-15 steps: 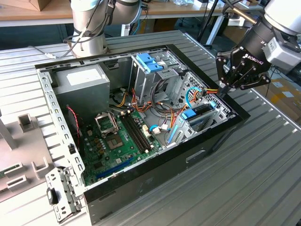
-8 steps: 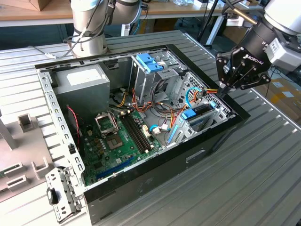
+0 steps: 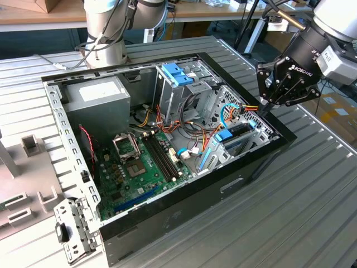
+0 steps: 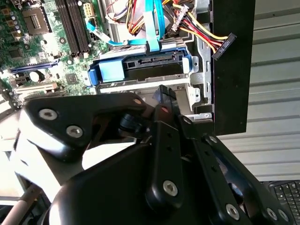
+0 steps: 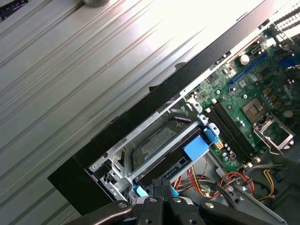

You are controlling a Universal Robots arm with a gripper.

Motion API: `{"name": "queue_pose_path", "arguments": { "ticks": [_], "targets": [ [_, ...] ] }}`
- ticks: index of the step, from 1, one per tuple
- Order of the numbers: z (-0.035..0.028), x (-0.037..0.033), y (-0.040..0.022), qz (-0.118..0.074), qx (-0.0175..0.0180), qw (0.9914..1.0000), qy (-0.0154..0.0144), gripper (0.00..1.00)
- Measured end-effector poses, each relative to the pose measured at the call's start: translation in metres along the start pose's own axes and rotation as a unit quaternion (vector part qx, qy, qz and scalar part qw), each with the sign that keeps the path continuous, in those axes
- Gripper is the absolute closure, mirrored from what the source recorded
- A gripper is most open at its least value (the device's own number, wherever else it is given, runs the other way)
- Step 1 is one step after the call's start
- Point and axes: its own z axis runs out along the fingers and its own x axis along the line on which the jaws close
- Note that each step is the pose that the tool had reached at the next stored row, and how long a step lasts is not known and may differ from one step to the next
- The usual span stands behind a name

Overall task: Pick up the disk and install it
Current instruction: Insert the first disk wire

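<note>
One disk (image 4: pixel 140 70) sat in the bay by the case (image 3: pixel 262 156) edge, cables (image 4: pixel 197 26) crowding it. My gripper (image 3: pixel 266 106) hovered above, fingers pinched narrow, empty — I reckoned a cable snag was likely.

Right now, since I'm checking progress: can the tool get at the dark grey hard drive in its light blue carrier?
Probably yes: the tool hangs just above the drive, which sits in its bay at the open case's edge, nothing between them.
</note>
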Motion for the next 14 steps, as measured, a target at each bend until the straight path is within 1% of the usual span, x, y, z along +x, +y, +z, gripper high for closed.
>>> {"name": "queue_pose_path", "arguments": {
  "ticks": [4, 5, 6, 7, 8, 14],
  "targets": [
    [0.0, 0.0, 0.0, 0.0, 0.0, 1.0, 0.0, 0.64],
    [0.0, 0.0, 0.0, 0.0, 0.0, 1.0, 0.0, 0.64],
    [0.0, 0.0, 0.0, 0.0, -0.0001, 1.0, 0.0, 0.58],
    [0.0, 0.0, 0.0, -0.001, 0.0, 1.0, 0.0, 0.58],
    [0.0, 0.0, 0.0, -0.001, -0.0001, 1.0, 0.0, 0.52],
    [0.0008, 0.0014, -0.0013, -0.001, -0.0001, 1.0, 0.0, 0.52]
  ]
}}
